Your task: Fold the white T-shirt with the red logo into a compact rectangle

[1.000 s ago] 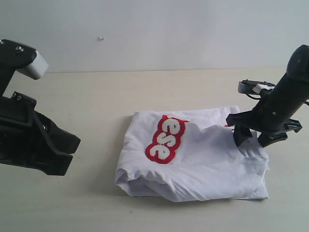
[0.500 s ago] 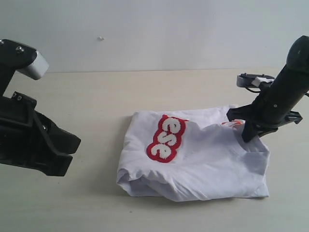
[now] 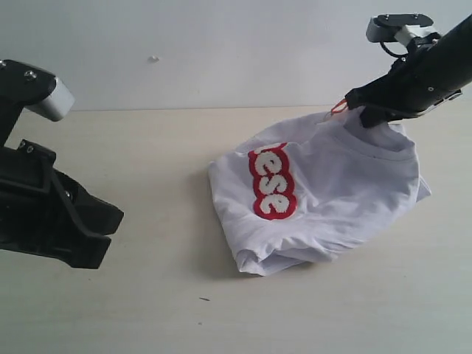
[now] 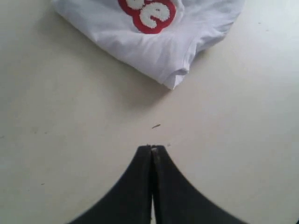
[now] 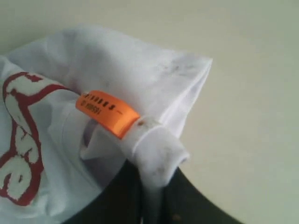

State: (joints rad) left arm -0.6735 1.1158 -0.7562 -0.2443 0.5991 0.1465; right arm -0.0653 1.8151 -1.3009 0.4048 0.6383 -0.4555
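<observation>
The white T-shirt [image 3: 332, 192] hangs partly lifted over the table, its neck end raised at the back right and its lower bundle still resting on the tabletop. The red logo [image 3: 272, 181] runs down its front, showing the letters "ese". My right gripper [image 3: 361, 112] is shut on the collar beside the orange neck tag [image 5: 107, 112]; a roll of white cloth [image 5: 156, 156] is pinched between its jaws. My left gripper [image 4: 152, 148] is shut with nothing in it, high over bare table short of the T-shirt [image 4: 154, 42]. The logo [image 4: 149, 11] is cut off there.
The beige tabletop [image 3: 162, 295] spreads around the shirt, with a pale wall behind it. A tiny dark speck [image 4: 156, 126] lies on the table between my left gripper and the shirt. The left arm's black body [image 3: 44, 214] fills the left side.
My right gripper has risen and moved back with the collar in it, pulling the shirt up and to the right. The logo has turned more upright. The left arm has stayed put.
</observation>
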